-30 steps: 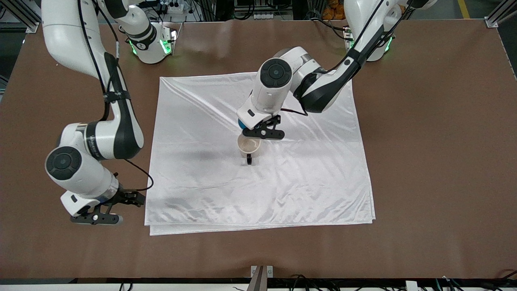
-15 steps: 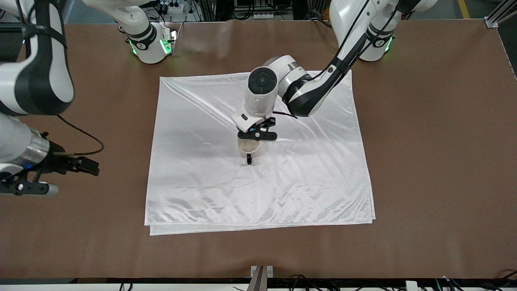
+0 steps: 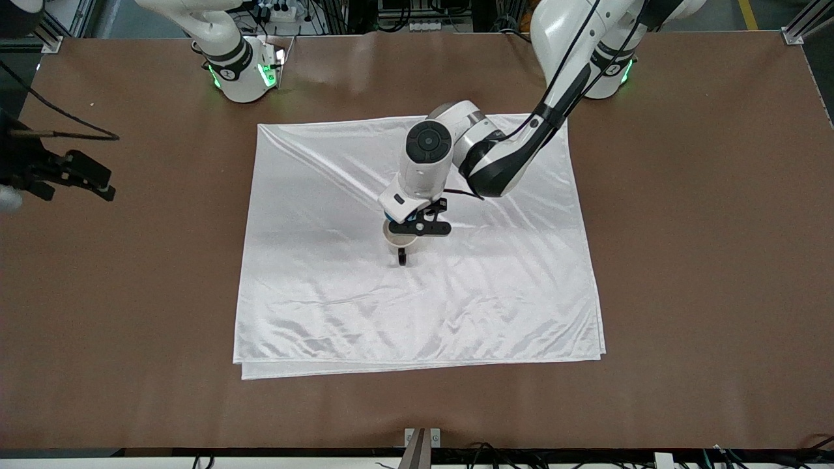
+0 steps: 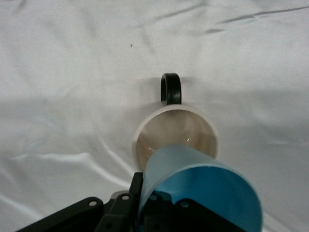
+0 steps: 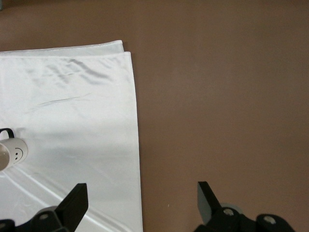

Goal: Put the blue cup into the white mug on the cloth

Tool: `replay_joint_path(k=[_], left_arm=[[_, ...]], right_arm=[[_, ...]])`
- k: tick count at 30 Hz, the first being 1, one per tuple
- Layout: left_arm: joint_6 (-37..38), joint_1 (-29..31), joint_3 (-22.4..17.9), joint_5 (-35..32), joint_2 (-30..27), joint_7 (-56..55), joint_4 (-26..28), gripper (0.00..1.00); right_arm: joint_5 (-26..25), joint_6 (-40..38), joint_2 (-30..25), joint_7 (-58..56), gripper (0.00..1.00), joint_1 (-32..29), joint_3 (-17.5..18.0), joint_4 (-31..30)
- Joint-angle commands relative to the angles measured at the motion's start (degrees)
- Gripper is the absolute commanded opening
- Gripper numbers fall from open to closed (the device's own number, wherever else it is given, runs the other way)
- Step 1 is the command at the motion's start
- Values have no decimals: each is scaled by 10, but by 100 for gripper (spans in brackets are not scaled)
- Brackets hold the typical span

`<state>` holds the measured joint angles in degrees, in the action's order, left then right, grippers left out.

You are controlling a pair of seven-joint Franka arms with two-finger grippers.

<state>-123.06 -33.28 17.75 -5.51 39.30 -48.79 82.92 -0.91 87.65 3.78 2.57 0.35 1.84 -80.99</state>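
Note:
My left gripper [image 3: 417, 226] is shut on the wall of the light-blue cup [image 4: 195, 186] and holds it tilted, with its base over the opening of the white mug [image 4: 176, 130]. One black finger [image 4: 137, 186] presses on the cup's outside. The mug [image 3: 399, 241] stands upright near the middle of the white cloth [image 3: 495, 286], its black handle [image 3: 402, 258] pointing toward the front camera. My right gripper [image 5: 142, 203] is open and empty. It hangs high over the bare table beside the cloth's edge, at the right arm's end, and shows at the front view's left edge, with the arm behind it mostly cut off.
The brown table [image 3: 684, 260] surrounds the cloth on every side. The cloth's folded double edge [image 5: 130, 82] shows in the right wrist view, with the mug [image 5: 10, 153] at that view's rim. The arm bases stand along the table's edge farthest from the front camera.
My left gripper has carried the blue cup down to the mug's opening. My right arm has lifted and swung away from the cloth, toward the table's end.

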Motion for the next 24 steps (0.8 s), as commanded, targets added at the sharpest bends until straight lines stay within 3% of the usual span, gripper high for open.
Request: replay_joint_path(k=[1,11,24], left_arm=[[-17,-6,-4,-13,9,-13,-7,0],[-28,-12,-5,-14,17,-14,-7,0],[-41,-23,-26,-13,29,-12,-7,0]], right_arm=[[-9,-6,-35,-39,100,-31,17,-30],[19,-6,-52,-37,100,-45,17,-51],[18,-18,-59,-40,100,-51,-3,-58]])
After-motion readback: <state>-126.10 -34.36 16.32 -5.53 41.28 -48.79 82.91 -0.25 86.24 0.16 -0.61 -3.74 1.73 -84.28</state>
